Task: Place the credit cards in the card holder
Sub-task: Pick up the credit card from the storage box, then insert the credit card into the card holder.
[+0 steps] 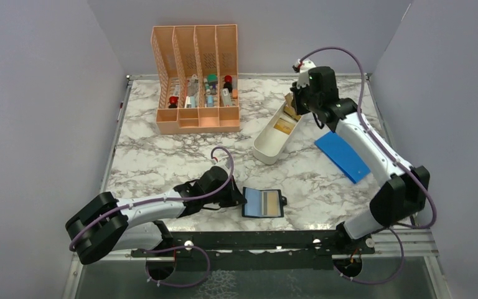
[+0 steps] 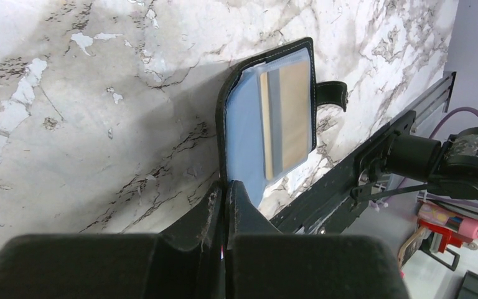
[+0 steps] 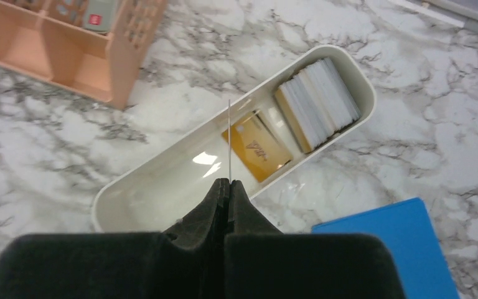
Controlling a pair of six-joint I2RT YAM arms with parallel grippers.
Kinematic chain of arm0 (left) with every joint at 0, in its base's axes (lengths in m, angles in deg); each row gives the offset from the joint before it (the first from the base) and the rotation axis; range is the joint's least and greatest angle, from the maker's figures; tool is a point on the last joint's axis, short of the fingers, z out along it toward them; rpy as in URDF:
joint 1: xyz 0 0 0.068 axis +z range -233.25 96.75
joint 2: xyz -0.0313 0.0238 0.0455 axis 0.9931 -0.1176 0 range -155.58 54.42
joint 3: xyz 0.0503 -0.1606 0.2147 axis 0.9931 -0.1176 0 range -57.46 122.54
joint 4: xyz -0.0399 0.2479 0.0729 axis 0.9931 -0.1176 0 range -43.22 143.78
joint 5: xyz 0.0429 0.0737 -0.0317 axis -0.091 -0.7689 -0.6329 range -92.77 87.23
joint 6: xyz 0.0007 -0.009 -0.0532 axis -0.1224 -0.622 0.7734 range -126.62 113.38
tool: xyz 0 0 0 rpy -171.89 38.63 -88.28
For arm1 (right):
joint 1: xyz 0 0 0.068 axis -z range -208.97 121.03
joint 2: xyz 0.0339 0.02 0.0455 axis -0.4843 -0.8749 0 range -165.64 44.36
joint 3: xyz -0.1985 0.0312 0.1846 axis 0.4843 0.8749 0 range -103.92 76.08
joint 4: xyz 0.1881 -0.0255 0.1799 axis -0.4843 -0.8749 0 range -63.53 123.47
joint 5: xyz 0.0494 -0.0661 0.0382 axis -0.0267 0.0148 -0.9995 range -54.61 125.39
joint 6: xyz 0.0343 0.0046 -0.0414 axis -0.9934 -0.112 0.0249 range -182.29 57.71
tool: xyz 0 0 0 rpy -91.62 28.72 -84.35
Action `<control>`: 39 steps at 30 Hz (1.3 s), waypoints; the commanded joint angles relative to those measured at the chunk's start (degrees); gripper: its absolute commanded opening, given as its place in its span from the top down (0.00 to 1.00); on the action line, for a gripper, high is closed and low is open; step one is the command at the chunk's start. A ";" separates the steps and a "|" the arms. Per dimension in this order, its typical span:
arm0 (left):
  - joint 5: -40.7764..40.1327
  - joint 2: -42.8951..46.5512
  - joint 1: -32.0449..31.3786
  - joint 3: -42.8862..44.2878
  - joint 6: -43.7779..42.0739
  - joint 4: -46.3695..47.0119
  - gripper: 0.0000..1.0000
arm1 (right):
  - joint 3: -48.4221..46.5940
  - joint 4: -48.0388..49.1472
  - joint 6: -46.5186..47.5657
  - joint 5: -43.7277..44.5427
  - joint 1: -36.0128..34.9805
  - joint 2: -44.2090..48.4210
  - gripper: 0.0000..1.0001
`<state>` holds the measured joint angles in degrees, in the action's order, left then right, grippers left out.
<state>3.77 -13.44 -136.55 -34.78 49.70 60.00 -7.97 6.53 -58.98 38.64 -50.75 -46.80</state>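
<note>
Fingers of the left gripper [image 2: 227,189] are pressed together on the card holder's [image 2: 267,118] rim, probably to keep it lying open at the table's [image 1: 162,162] near edge; that arm stretches low. The right gripper [image 3: 229,184] pinches one credit card [image 3: 229,137] edge-on over the white tray [image 3: 162,187] toward the far right corner, apparently for carrying; that arm reaches forward, wrist bent down.

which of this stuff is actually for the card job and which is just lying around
For the job:
- card holder, open, left jaws shut on its edge
- tan card already inside it
- thin card pinched edge-on in the right jaws
- gold card and card stack in the white tray

Just lying about:
- peach organizer with its clutter
- flat blue rectangle
</note>
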 commanded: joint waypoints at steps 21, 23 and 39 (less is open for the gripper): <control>-2.65 -6.15 1.14 -0.96 3.58 1.55 0.94 | 42.91 12.49 -31.13 -38.76 -2.96 35.53 0.99; -2.43 -6.29 1.56 -1.23 4.18 2.50 0.94 | 45.91 13.73 -32.28 -39.64 -4.43 35.79 0.99; -0.67 -5.58 1.45 -1.35 4.94 2.58 0.86 | 67.12 29.37 -48.19 -32.72 -11.50 40.89 0.99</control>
<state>3.07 -20.28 -135.32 -35.35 54.46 61.90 55.06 27.10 -100.13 3.29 -61.66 -7.61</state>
